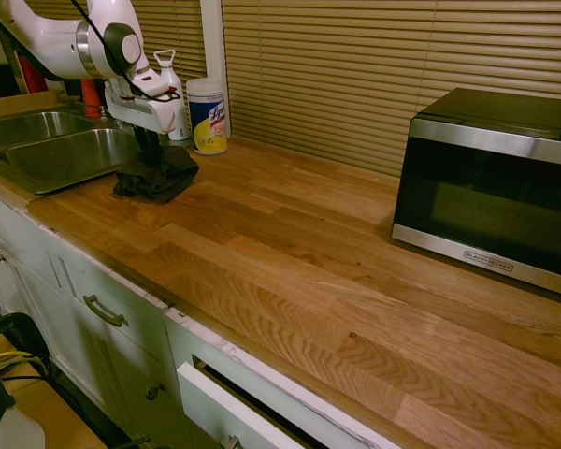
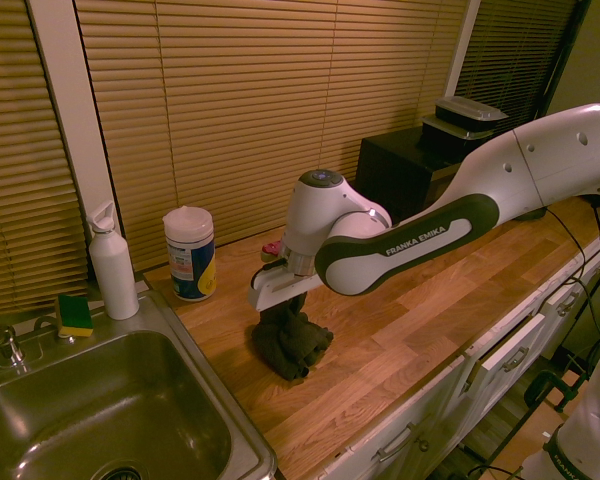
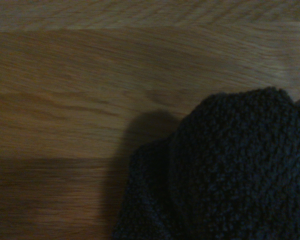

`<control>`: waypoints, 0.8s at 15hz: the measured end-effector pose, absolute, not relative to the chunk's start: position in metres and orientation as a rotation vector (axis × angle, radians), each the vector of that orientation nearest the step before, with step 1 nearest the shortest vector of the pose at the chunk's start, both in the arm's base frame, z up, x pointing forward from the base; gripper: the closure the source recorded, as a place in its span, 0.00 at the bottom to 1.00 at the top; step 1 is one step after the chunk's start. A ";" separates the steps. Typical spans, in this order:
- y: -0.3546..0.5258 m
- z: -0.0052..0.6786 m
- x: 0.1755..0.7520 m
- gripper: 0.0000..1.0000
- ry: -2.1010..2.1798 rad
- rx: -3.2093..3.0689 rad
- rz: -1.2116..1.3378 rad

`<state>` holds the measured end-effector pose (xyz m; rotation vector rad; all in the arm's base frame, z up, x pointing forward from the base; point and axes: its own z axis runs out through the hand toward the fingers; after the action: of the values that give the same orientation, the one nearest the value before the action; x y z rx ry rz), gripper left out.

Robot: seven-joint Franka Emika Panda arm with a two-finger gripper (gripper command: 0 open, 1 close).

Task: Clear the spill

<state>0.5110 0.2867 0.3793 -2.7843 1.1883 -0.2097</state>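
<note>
A dark, bunched cloth rag (image 1: 157,175) (image 2: 292,345) rests on the wooden counter (image 1: 290,243) just beside the sink's rim. My gripper (image 1: 148,148) (image 2: 282,308) points straight down into the top of the rag and is shut on it. The rag's knobbly weave (image 3: 230,170) fills one corner of the wrist view, with bare wood grain around it. No spill shows in any view; it is either under the rag or out of view.
A steel sink (image 1: 65,154) (image 2: 100,420) lies next to the rag. A wipes canister (image 1: 207,114) (image 2: 190,252), a white bottle (image 2: 112,262) and a sponge (image 2: 74,314) stand behind it. A black microwave (image 1: 491,187) sits further along. A drawer (image 1: 234,407) below the counter stands ajar.
</note>
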 end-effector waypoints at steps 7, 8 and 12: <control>0.292 0.380 0.510 0.00 1.200 -2.808 -0.204; 0.292 0.382 0.511 0.00 1.207 -2.815 -0.204; 0.289 0.397 0.507 0.00 1.237 -2.816 -0.214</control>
<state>0.5066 0.2888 0.3972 -2.8158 1.2372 -0.2142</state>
